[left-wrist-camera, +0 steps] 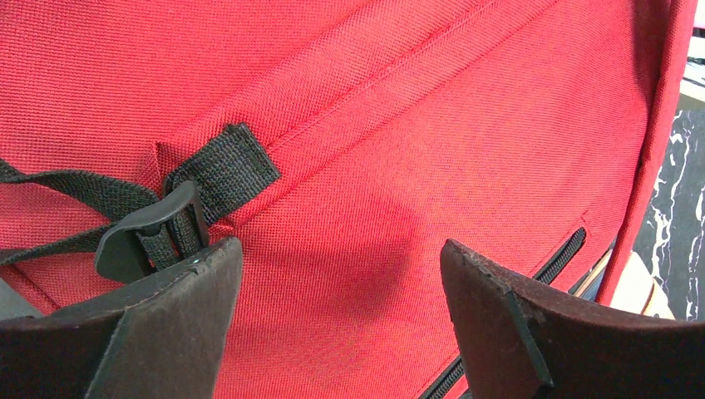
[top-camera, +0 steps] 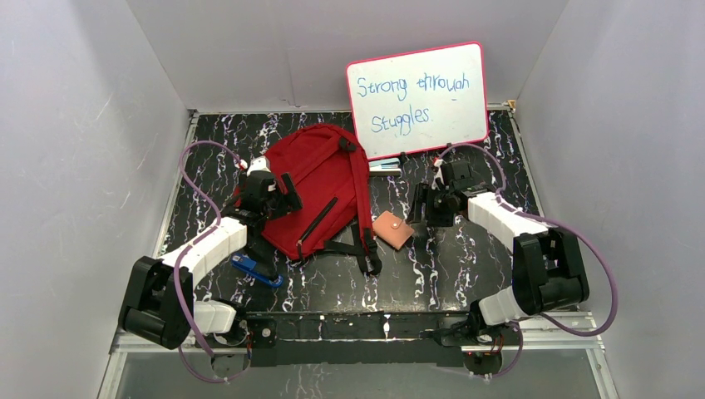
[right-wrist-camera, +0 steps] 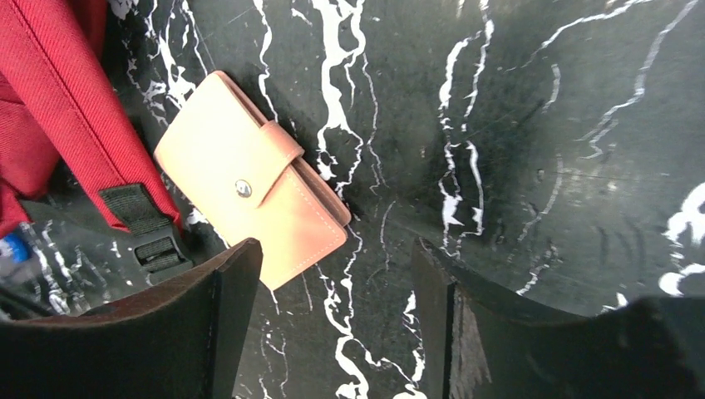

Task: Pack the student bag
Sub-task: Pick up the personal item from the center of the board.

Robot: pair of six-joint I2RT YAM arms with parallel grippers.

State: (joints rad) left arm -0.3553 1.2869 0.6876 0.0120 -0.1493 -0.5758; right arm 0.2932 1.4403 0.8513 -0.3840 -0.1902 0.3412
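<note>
Bag [top-camera: 320, 187] lies flat on the desk [top-camera: 449, 274], left of the wallet [top-camera: 391, 229]. It looks soft and floppy; grab a strap or zip edge. Left tool [left-wrist-camera: 341, 266] and right tool [right-wrist-camera: 337, 266] are both spread wide, holding nothing.

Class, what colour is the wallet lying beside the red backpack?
The wallet is light tan, with a small silver snap; the right wrist view shows it best.

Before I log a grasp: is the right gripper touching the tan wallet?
Cannot tell. In the right wrist view, a finger of the open right gripper overlaps the tan wallet at its edge; no contact or gap shows plainly.
</note>
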